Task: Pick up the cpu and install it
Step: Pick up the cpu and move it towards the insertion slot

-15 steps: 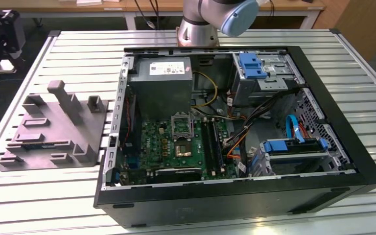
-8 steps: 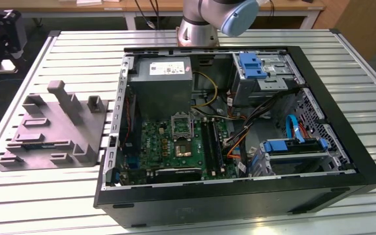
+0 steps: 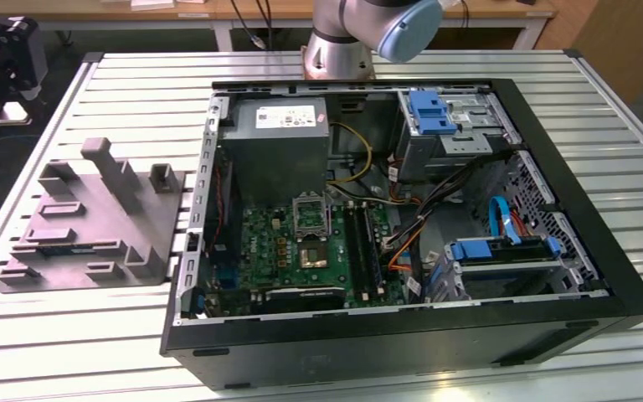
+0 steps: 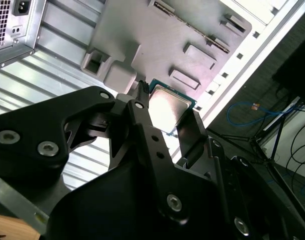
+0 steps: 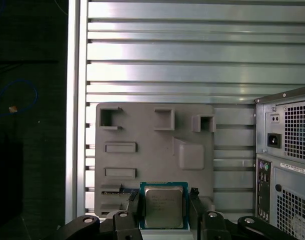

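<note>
Black gripper (image 5: 164, 196) is clamped on the cpu (image 5: 163, 209), pinching two opposite edges and holding it in the air above the grey holder tray (image 5: 152, 150) on the slatted table (image 5: 167, 50). The chip looks light, rigid and smooth-topped, and probably fragile underneath, so an edge grip suits it. An open computer case (image 3: 411, 343) stands beside the tray.

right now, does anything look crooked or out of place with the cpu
Nothing stands out. In both wrist views the cpu sits square between the gripper's fingers, edges parallel to them, with the grey fixture plate behind. In the exterior view the computer case lies open on the slatted table.
</note>
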